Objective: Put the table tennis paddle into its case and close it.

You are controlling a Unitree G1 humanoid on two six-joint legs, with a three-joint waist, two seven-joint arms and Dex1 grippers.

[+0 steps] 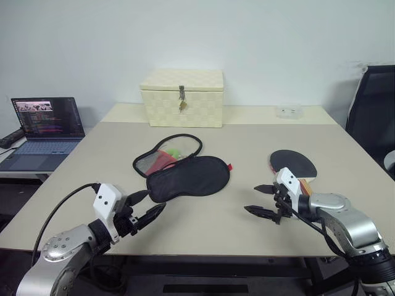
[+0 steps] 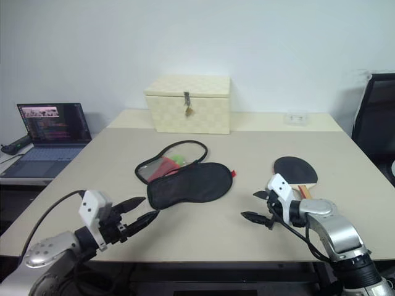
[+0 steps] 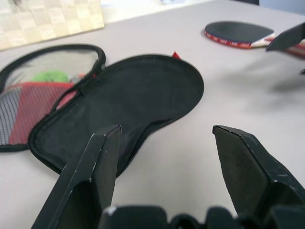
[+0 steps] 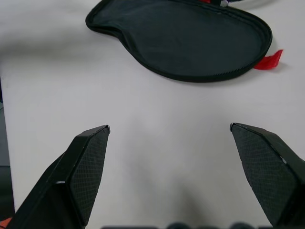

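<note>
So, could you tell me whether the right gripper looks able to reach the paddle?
Probably yes: the right gripper is open and empty, and the paddle lies flat just beyond it with nothing between.

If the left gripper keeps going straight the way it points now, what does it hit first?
Most likely the case: its black half lies directly ahead of the open left gripper. Only bare table lies between; height above it is unclear.

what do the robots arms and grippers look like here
Both arms have rounded silver-grey metal shells with dark joints. Each wrist carries a small white block, and black cables loop along the forearms. The left gripper and right gripper each have two tapered, pointed black fingers with finely textured inner pads.
</note>
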